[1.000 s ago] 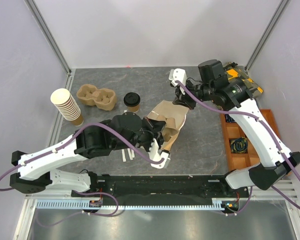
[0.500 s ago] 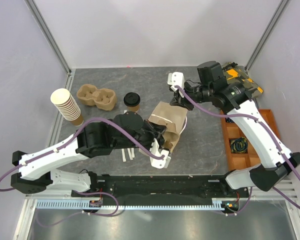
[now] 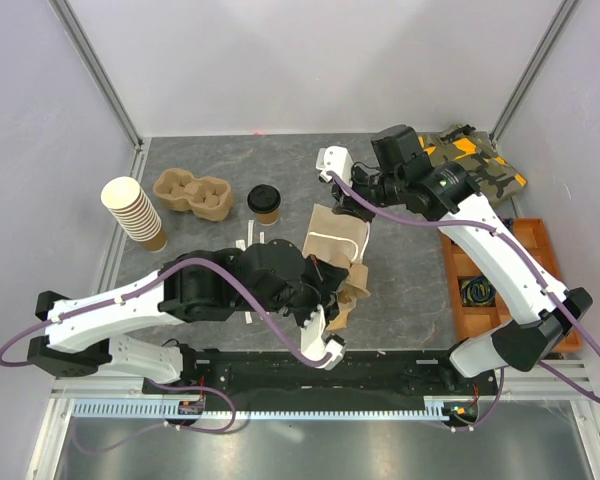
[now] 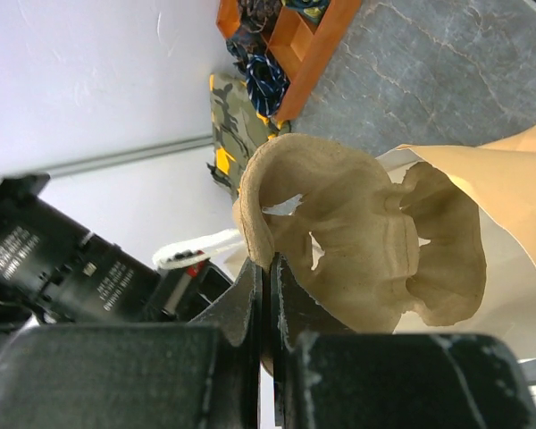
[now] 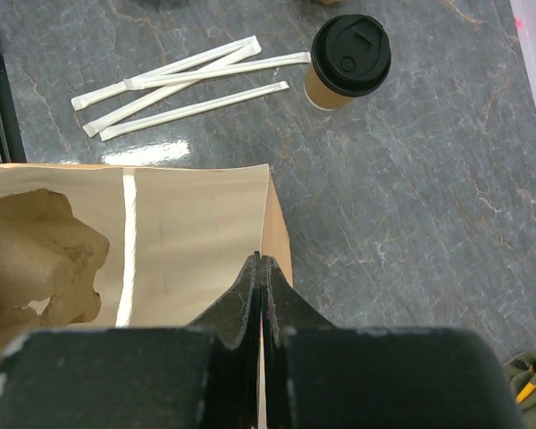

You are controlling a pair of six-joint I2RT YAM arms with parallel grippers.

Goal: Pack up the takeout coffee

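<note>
- Right fingers (image 5: 261, 273) are clamped on the paper bag (image 3: 332, 232) rim. That arm has edged left in the last second, and the bag went from propped open to lying flatter on the tabletop (image 3: 405, 290).
- Left fingers (image 4: 266, 277) are pinched together on the pulp carrier (image 4: 357, 232) edge and have pulled back toward the near side. The carrier sits at the bag's near end; can't tell if it's inside.
- Read: still bag setup, coffee not packed.
- Takeout coffee (image 3: 265, 203) hasn't moved. It's on the tabletop left of the bag, apart from it, upright with lid up, long axis vertical.
</note>
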